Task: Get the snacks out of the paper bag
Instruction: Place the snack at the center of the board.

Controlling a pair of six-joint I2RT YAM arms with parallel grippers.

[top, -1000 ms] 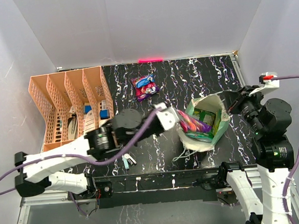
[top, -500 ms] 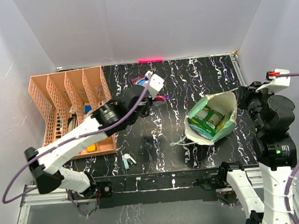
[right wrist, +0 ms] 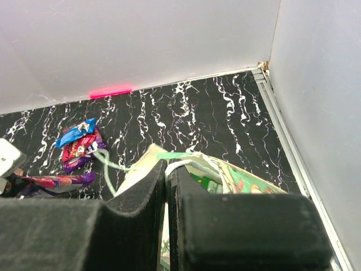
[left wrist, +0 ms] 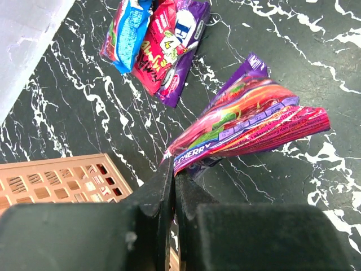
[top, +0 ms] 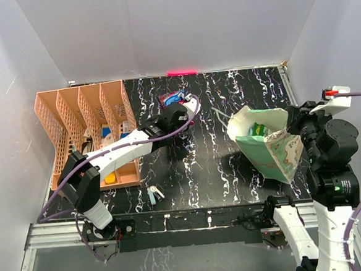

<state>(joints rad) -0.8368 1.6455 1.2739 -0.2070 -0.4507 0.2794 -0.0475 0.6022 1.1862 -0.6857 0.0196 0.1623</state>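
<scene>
Slantwise, paper bag (top: 273, 155), mouth far-left

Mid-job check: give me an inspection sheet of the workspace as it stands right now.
Surface: black marbled table.
Job's things: paper bag tilted, green contents showing; snacks lying at the back; cherry packet gripped.
Clutter: orange tray at left; small teal item near front edge.
Hands: left hand shut on cherry packet; right hand shut on paper bag handle.
Cables: purple cables along both arms.
Surroundings: white walls; pink strip at back.
</scene>
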